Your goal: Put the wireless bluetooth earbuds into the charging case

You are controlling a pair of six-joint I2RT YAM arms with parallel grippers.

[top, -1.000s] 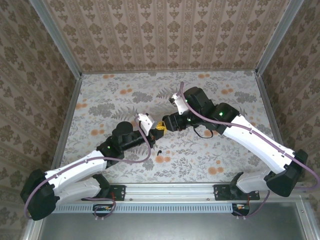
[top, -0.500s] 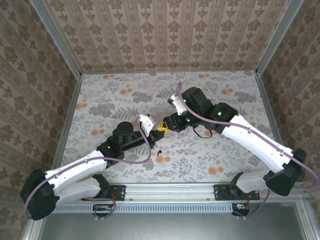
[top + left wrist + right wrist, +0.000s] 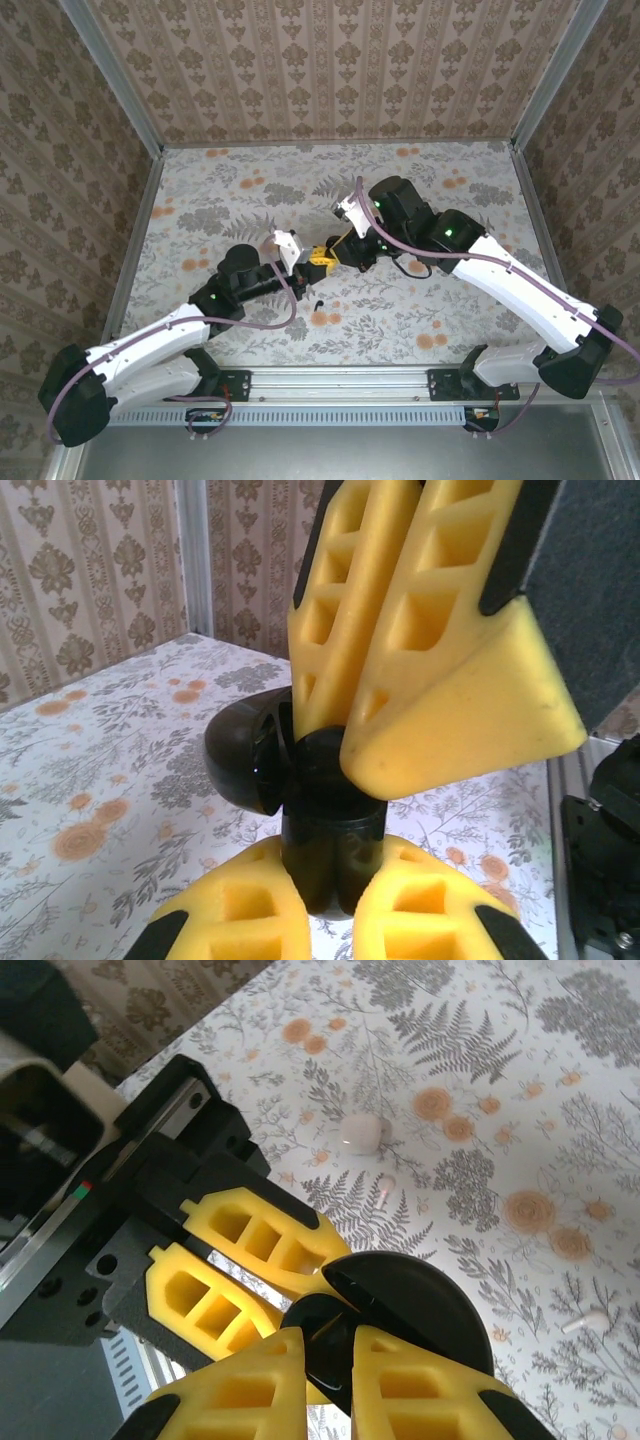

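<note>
Over the table point(image 3: 200, 190), the left end effector point(image 3: 322, 895) and right end effector point(image 3: 325, 1355) are both clamped shut on the open black case point(image 3: 325, 790), held up between them. One earbud point(image 3: 318, 304) lies on the table toward the bases, nearer the left arm. Its axis is unreadable.

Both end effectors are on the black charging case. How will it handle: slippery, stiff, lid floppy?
Probably slippery: the charging case is glossy and rounded, so it may twist between the yellow fingers. It looks rigid, so the left end effector and right end effector shouldn't deform it. The open lid juts to one side and may swing if bumped.
</note>
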